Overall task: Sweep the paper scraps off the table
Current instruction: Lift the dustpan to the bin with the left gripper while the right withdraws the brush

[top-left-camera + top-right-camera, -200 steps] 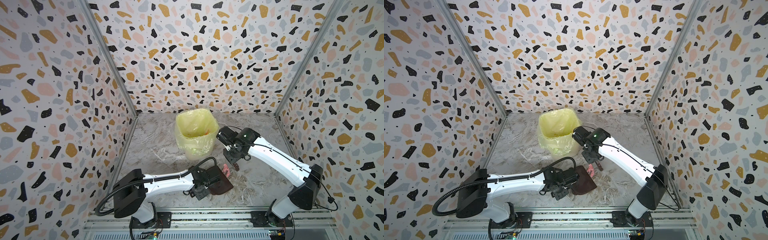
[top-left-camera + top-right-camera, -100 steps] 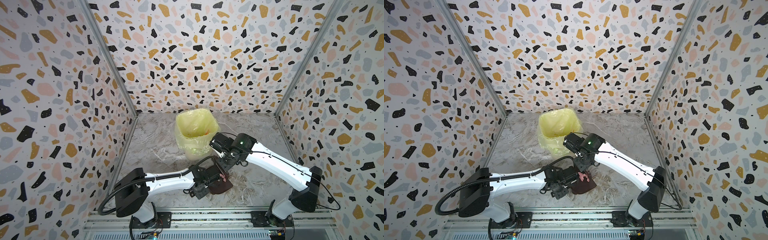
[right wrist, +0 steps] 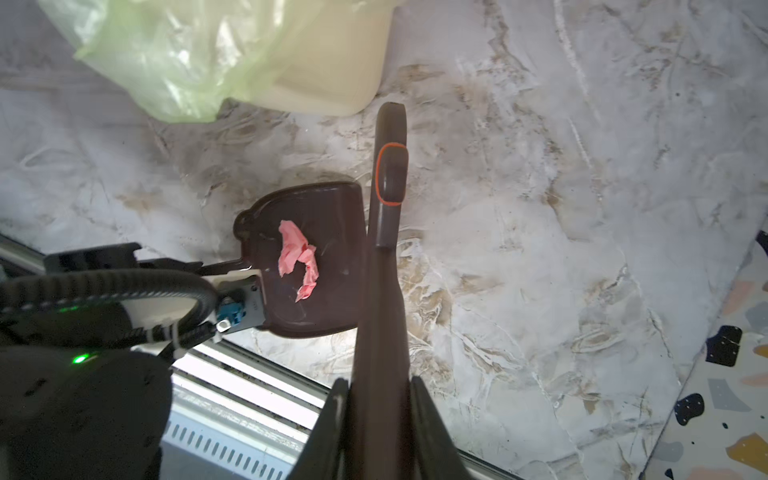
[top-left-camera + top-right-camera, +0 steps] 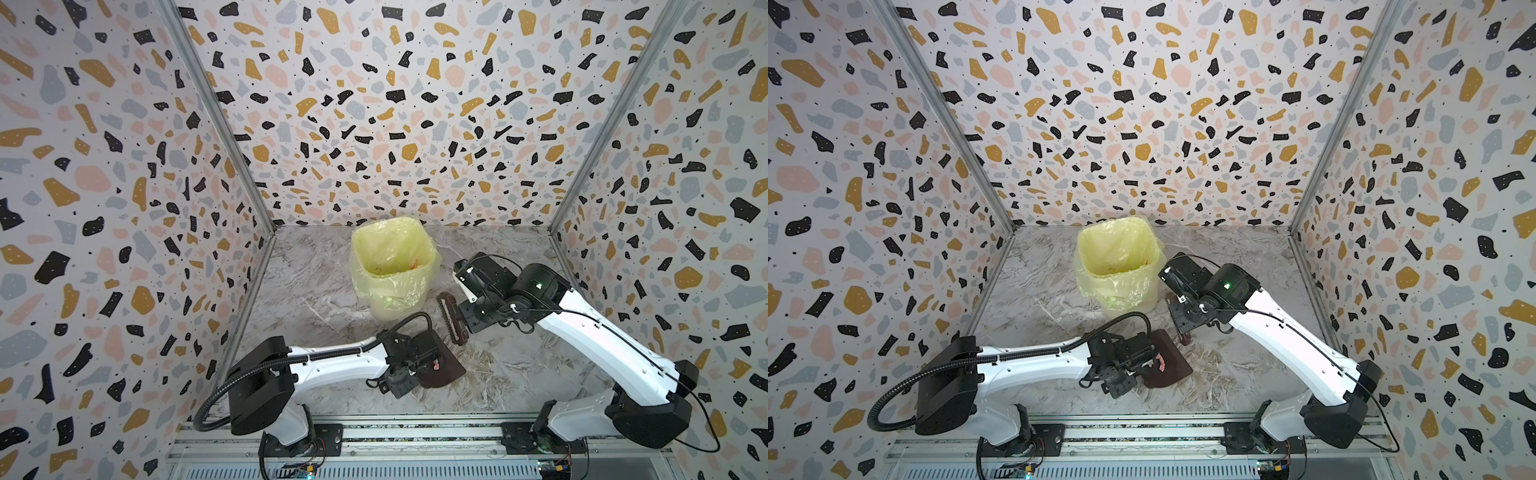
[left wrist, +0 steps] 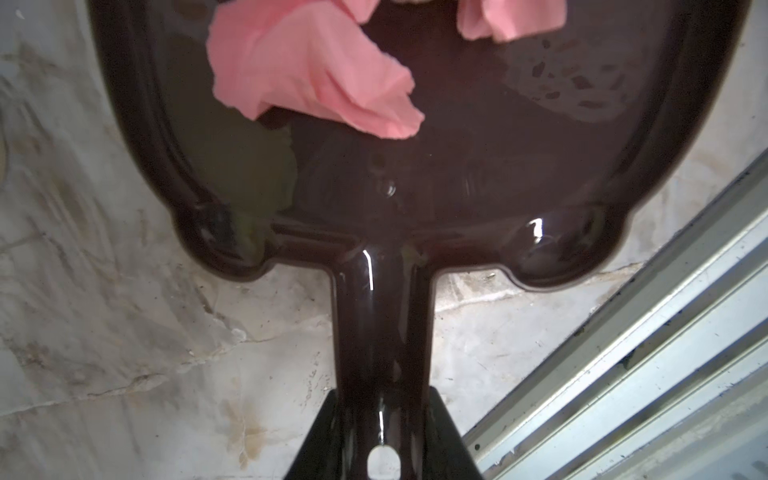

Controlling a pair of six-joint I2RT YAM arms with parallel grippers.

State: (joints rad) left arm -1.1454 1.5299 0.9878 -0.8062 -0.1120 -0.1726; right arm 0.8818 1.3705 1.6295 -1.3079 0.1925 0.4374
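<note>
I read left gripper (image 5: 382, 434) clamped narrow on handle of glossy dark-brown plastic dustpan (image 4: 442, 368), lower centre in both top views; crumpled pink paper scraps (image 5: 309, 75) lie inside pan — pan low over grey-white marble table (image 4: 316, 291); right gripper (image 3: 380, 432) clenched hard on dark-brown long-handled brush (image 4: 452, 318), centre-right, head just beside pan mouth, near yellow-lined bin (image 4: 390, 266).

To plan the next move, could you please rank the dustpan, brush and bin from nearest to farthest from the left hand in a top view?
1. Dustpan: held by the left hand, front.
2. Brush: just behind, rightwards.
3. Bin: farther back, centre.
</note>
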